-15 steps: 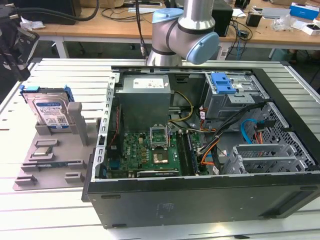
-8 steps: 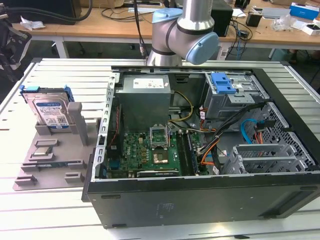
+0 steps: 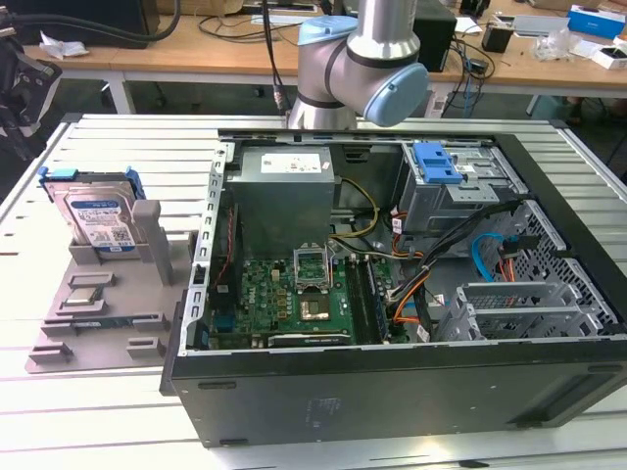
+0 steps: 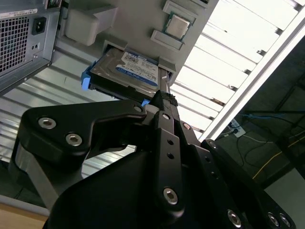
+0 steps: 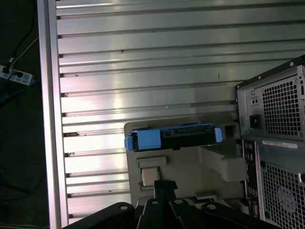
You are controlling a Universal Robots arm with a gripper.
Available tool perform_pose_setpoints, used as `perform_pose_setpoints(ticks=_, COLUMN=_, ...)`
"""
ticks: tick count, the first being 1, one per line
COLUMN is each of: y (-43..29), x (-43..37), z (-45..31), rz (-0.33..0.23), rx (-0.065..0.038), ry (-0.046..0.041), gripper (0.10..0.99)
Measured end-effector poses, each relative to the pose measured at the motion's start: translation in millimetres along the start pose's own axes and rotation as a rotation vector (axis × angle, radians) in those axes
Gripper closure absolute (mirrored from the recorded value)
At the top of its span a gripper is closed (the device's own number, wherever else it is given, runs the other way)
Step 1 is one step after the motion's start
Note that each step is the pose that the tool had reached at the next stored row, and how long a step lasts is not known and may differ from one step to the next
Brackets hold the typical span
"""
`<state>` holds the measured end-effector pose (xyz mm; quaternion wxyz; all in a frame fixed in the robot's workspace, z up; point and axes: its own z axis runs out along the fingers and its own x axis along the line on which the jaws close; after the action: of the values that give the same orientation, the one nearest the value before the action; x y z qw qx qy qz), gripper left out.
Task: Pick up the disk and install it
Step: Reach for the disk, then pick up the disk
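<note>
**A:** One wide table [image 3: 118,147] of ribbed aluminium slats carries everything. What stands on it?

**B:** Largest is an open black computer case [image 3: 392,392] lying on its side. It fills the middle of the table and the exterior view's right. Inside are a grey metal box [image 3: 284,196], a green circuit board [image 3: 284,294], loose cables and a blue plastic latch [image 3: 436,162]. The arm [image 3: 362,59], a silver tube with pale blue caps, rises behind the case's far wall.

**A:** And the disk?

**B:** The disk [image 3: 98,220] is near the table's edge on the exterior view's left, just beside the case. It stands upright in a slot of a flat grey plastic holder [image 3: 88,323]. It is silver, with a white-and-blue label and a blue frame. The holder's upright block [image 3: 147,230] stands between the disk and the case. A small square metal chip [image 3: 86,284] lies in a recess of the holder.

**A:** The gripper?

**B:** In the second wrist view the black gripper [image 4: 164,101] hangs over the holder, apart from the disk. It is closed.
</note>
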<state>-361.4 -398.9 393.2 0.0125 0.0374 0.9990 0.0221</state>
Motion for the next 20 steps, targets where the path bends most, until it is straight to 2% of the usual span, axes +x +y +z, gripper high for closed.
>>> perform_pose_setpoints(ticks=5, y=0.0, x=0.1, z=0.0, rz=-0.010, rx=0.000, ry=0.0005, gripper=0.980)
perform_pose_setpoints(ticks=10, y=0.0, x=0.1, z=0.0, rz=-0.091, rx=-0.002, ry=0.0040, gripper=0.980)
perform_pose_setpoints(ticks=20, y=0.0, x=0.1, z=0.0, rz=-0.176, rx=-0.004, ry=0.0079, gripper=0.980)
